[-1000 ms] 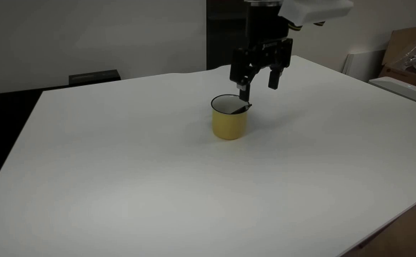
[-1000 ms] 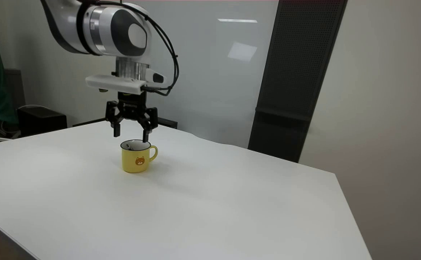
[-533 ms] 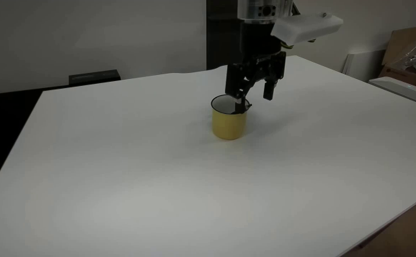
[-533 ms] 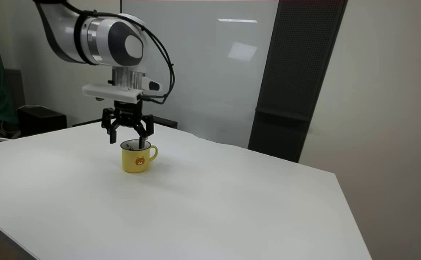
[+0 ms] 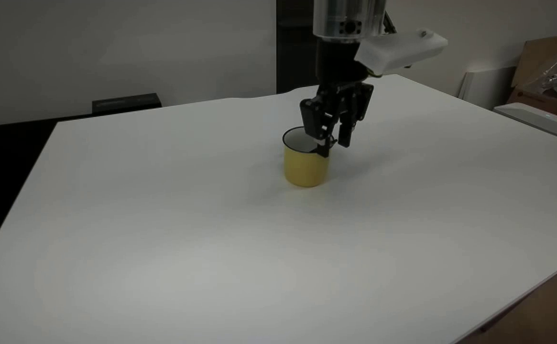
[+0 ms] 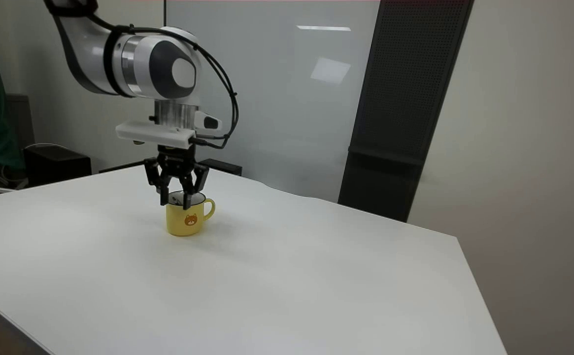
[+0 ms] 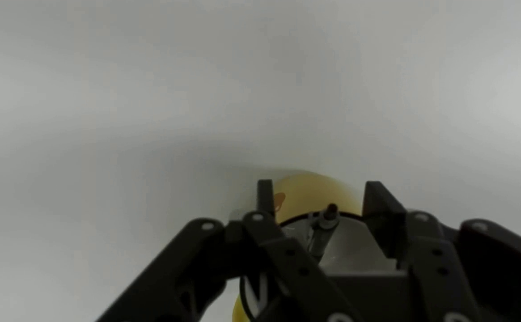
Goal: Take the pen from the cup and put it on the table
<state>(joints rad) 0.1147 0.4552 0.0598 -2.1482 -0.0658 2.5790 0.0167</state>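
White tabletop [image 6: 316,286], yellow dark-rimmed mug [image 6: 181,225] standing on it, dark pen [image 7: 322,237] leaning inside against the rim; Robotiq gripper [image 6: 175,203] brackets the pen's end, fingers [image 7: 381,214] partly spread, clasping nothing

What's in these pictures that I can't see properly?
Lower end of the pen: behind the wall of the cup in both exterior views, behind the gripper in the wrist view.
The orange animal face: the gripper hides part of it in the wrist view.
The robot arm: cut off by the picture's top edge in both exterior views.
The cardboard box: in an exterior view, cut off by the picture's right edge.
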